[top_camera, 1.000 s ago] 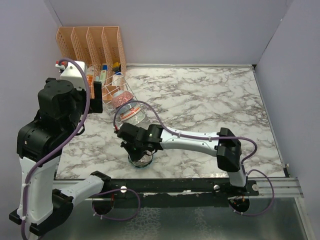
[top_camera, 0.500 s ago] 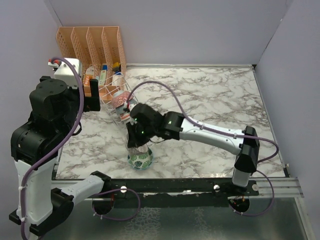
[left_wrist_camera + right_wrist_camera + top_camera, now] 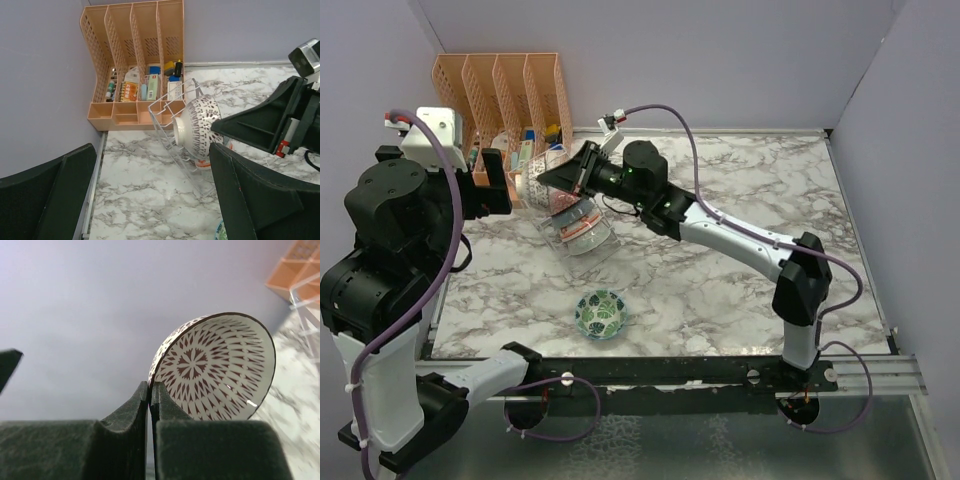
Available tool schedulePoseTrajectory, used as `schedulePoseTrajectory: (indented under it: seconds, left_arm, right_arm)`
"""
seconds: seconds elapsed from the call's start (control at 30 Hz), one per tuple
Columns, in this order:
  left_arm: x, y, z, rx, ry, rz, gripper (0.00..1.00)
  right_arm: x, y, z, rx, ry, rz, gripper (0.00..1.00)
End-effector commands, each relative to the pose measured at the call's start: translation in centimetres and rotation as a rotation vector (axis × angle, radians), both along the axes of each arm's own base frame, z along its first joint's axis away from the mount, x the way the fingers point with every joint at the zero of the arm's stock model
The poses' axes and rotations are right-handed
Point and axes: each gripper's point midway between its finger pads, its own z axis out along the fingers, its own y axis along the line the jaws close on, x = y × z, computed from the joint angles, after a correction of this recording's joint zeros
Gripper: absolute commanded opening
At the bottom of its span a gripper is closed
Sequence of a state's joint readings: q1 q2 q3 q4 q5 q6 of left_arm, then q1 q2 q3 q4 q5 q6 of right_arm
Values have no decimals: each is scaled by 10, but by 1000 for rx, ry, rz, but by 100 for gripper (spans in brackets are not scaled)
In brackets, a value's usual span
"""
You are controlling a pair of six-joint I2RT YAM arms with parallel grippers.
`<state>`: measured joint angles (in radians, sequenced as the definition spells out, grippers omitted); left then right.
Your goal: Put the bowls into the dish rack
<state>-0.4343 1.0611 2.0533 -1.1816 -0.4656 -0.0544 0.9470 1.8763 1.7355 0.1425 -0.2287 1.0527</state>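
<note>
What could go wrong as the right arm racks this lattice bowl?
1. The right gripper pinches the lattice bowl only by its thin rim; it could slip or swing.
2. The dish rack is light wire and already holds a red-rimmed bowl; a hard insertion could knock either.

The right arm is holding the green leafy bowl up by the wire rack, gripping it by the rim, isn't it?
Not quite. The right gripper does pinch a bowl by its rim beside the wire rack, but the right wrist view shows it is the white bowl with the dark lattice pattern. The green leaf bowl sits on the table near the front edge.
</note>
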Motion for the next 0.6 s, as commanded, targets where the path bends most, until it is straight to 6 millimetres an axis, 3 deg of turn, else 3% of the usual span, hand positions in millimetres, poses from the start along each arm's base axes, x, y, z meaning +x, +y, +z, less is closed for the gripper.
schedulePoseTrajectory:
  seconds: [0.0, 0.3, 0.43, 0.57]
  left_arm:
    - [-2, 6, 10, 3, -36, 22, 99]
    - [-3, 4, 3, 10, -19, 13, 99]
    - [-3, 3, 0, 14, -7, 7, 99]
    - [-2, 2, -4, 23, 2, 5, 99]
  right_arm:
    - [24, 3, 71, 395, 2, -81, 1]
    - [84, -1, 35, 684, 191, -281, 1]
    - [97, 7, 20, 710, 243, -306, 1]
    - [104, 2, 5, 712, 262, -361, 1]
